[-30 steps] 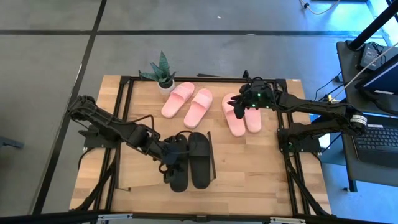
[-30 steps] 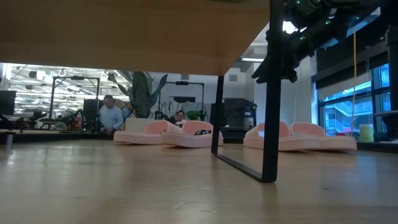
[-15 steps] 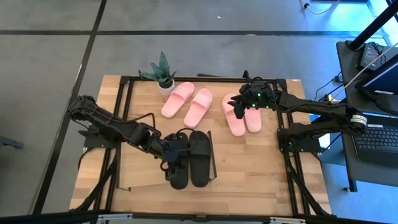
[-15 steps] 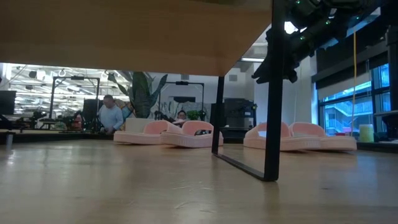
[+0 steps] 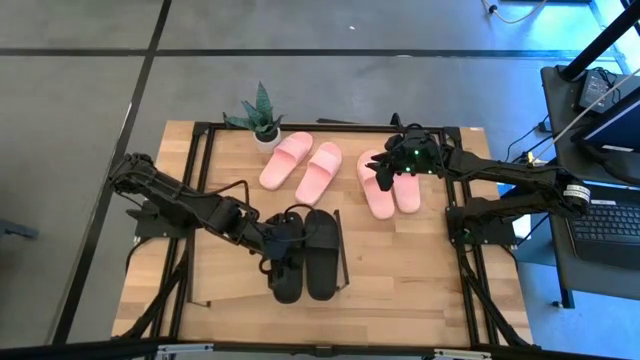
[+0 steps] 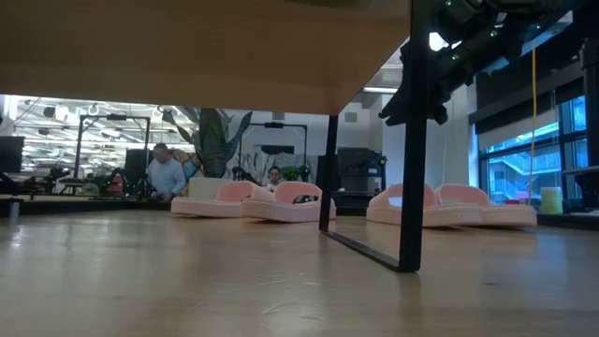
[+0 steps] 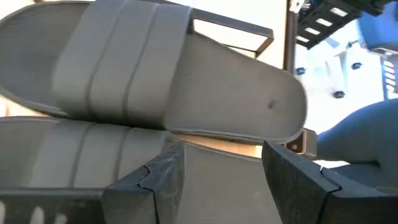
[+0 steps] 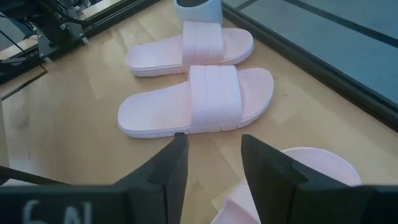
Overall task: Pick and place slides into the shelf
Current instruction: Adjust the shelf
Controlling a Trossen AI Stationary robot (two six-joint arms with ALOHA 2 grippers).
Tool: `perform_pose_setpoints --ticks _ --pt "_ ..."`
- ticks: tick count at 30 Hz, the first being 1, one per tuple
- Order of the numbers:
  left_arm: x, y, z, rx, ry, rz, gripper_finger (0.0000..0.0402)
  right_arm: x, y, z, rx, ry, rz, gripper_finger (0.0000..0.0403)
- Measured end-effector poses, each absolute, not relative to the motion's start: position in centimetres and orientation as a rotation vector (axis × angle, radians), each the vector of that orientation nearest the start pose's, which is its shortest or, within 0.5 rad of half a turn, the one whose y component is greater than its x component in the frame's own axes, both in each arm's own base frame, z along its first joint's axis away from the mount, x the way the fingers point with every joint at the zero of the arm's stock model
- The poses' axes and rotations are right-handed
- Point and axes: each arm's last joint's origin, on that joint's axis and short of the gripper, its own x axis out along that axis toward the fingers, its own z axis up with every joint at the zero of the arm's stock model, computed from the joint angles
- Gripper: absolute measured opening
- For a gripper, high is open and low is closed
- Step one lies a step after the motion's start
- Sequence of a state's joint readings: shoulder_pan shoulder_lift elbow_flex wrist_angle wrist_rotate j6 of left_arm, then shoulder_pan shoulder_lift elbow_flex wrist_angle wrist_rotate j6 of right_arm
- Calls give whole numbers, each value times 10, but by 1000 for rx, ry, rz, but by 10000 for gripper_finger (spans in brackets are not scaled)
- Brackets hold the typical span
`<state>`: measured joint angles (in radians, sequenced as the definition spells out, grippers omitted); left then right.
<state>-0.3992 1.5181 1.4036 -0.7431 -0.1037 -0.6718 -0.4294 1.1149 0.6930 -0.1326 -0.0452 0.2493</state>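
While the left gripper (image 5: 277,248) sits lower centre of the high view, fingers apart astride a black slide (image 5: 287,262), nudge it into line before backing away. Right gripper (image 5: 385,172) hovers, fingers apart, over a pink slide (image 5: 377,194), upper right.

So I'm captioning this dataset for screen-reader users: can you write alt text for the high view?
Seen from above, two dark robot arms work over a wooden table holding six slides. The left gripper is at the black pair on the shelf; the right gripper hovers over one pink pair. Another pink pair lies beside a small potted plant.
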Motion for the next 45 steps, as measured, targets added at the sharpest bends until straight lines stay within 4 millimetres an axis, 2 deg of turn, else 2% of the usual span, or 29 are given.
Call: perform_pose_setpoints --ticks 3,9,14,20,26,30,33,37,41,45 --pt "291 -122 333 -422 867 -15 200 213 -96 244 347 500 -434 150" --pt "267 -116 376 -323 619 -78 200 213 -96 244 318 507 -426 150" --pt "242 -99 406 -222 469 -48 200 210 -95 246 228 527 -401 150" --pt "229 -74 420 -123 403 3 200 202 -93 248 193 610 -419 150" --pt "217 -37 425 -127 395 -21 200 196 -95 253 141 747 -535 150" --pt "204 -17 413 -158 398 -17 200 196 -97 257 162 723 -555 150" --pt "193 -9 400 -218 418 -4 200 196 -97 257 159 724 -566 150" --pt "184 -17 392 -289 443 -141 200 195 -98 257 144 727 -606 150" --pt "186 -38 394 -305 431 -277 200 196 -99 258 141 708 -614 150" --pt "191 -59 388 -364 495 -307 200 196 -103 260 142 679 -630 150"
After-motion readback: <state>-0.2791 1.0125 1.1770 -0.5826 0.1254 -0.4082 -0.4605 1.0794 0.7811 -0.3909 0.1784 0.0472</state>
